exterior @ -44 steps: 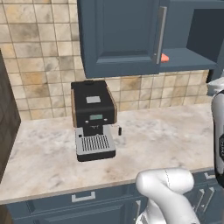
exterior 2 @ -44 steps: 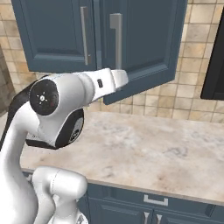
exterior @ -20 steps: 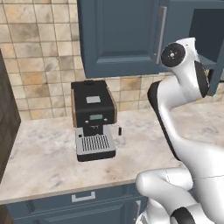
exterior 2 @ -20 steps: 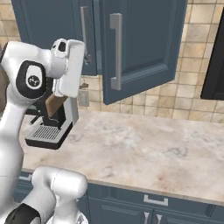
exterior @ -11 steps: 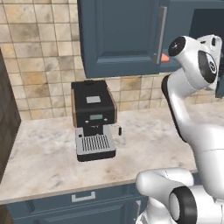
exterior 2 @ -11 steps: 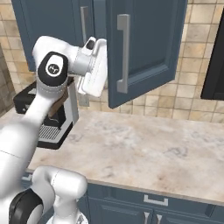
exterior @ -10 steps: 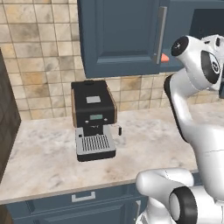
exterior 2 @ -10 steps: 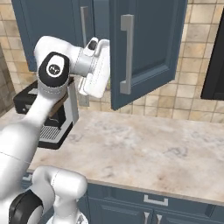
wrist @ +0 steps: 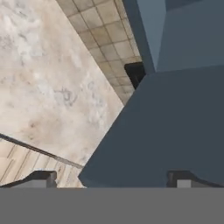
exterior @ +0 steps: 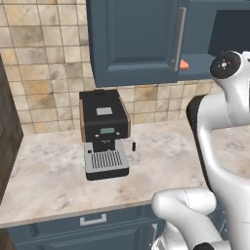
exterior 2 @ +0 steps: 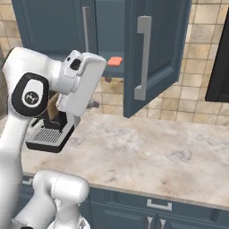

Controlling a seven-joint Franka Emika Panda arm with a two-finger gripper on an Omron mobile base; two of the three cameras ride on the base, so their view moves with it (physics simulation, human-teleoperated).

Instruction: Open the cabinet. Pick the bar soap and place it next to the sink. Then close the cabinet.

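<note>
Right base view shows the cabinet with its right door swung open toward me, and the soap lying on the shelf inside. Opening looks done, so I judge picking the soap is the step in hand. My gripper sits just beside the door's inner face, fingertips apart with nothing between them. Next I need to rise and reach past the door edge into the shelf. A coffee machine stands on the counter below, to my left, and the open door crowds my path.
</note>
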